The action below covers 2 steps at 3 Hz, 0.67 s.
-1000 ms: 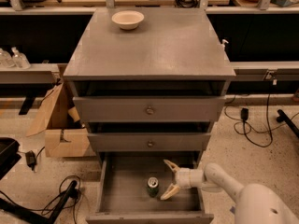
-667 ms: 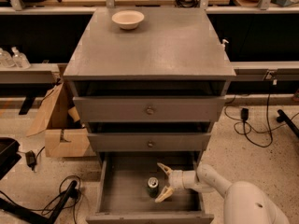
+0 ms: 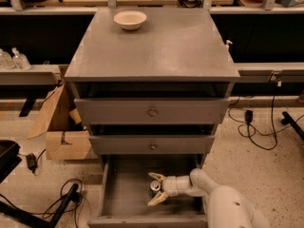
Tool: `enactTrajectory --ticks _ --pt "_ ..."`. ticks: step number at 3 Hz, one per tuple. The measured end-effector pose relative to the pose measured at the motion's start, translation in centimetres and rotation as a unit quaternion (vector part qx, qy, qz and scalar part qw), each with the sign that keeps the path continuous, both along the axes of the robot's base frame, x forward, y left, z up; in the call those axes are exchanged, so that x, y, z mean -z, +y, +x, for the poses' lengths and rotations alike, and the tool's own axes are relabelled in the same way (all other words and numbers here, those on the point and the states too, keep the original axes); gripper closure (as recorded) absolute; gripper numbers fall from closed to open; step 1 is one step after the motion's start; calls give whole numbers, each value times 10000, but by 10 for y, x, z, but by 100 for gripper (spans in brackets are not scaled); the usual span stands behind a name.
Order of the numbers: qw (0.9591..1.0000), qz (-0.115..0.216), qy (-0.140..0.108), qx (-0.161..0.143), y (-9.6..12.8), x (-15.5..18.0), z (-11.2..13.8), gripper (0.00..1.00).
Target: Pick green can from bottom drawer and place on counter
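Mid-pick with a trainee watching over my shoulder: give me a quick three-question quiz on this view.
1. True or false: the round cream bowl sits on the flat grey counter.
2. Where is the tool? A) Over the bowl. B) Inside the open grey wooden bottom drawer, open around the small green can. C) At an upper drawer's knob.
3. Fill in: the can stands ____.
Key: 1 true; 2 B; 3 upright.

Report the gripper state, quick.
Gripper: open, inside the bottom drawer, straddling the can, not yet closed on it.
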State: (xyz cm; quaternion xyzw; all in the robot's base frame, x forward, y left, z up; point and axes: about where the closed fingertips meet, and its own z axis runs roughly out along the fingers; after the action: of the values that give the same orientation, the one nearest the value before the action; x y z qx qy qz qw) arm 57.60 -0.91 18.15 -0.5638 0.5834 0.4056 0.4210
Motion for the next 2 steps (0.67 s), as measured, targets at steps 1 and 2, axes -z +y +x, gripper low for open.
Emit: enactTrajectory --ticks 1,2 --pt "9998 23 125 -153 13 18 -3 48" --pt "9998 24 127 -158 13 16 -3 71"
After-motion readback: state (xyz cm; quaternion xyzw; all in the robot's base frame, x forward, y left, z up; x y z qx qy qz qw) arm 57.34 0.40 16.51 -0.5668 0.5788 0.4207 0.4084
